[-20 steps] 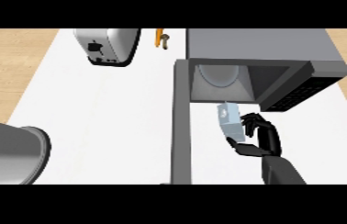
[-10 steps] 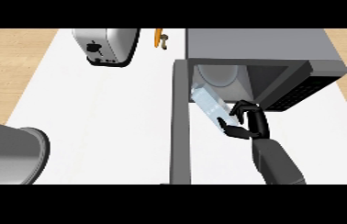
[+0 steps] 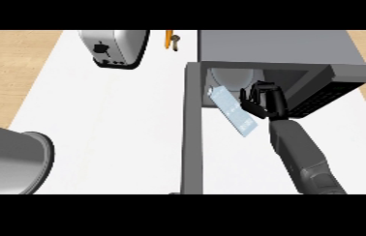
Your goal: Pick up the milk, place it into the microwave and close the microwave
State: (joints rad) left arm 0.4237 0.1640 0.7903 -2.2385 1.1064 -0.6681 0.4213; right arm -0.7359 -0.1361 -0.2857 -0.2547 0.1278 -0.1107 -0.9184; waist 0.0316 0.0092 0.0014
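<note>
Head view: the microwave [image 3: 275, 46] stands at the far right of the white surface [image 3: 107, 128], its grey top facing the camera and its cavity open toward the near side. Its door [image 3: 191, 128] is swung fully open and shows edge-on as a long dark grey bar running from the cavity's left corner down toward the lower edge of the view. Inside the cavity a pale round turntable [image 3: 230, 79] shows. The dark control panel [image 3: 322, 92] angles off at the cavity's right.

The milk [image 3: 233, 109], a pale blue-white carton, lies tilted at the mouth of the cavity, its upper end toward the turntable and its lower end slanting down and to the right, out over the opening's front edge. The right hand [image 3: 263, 103] is just to the carton's right, touching its side; its fingers [image 3: 270, 92] are curled, but whether they are clamped on the carton or merely resting against it cannot be told. The grey right forearm [image 3: 300, 155] comes up from the lower right.

At the far left of the surface stands a silver toaster [image 3: 114, 47]. A small orange item [image 3: 169, 39] sits between toaster and microwave. A grey rounded metal vessel [image 3: 22, 160] shows at the lower left edge.
</note>
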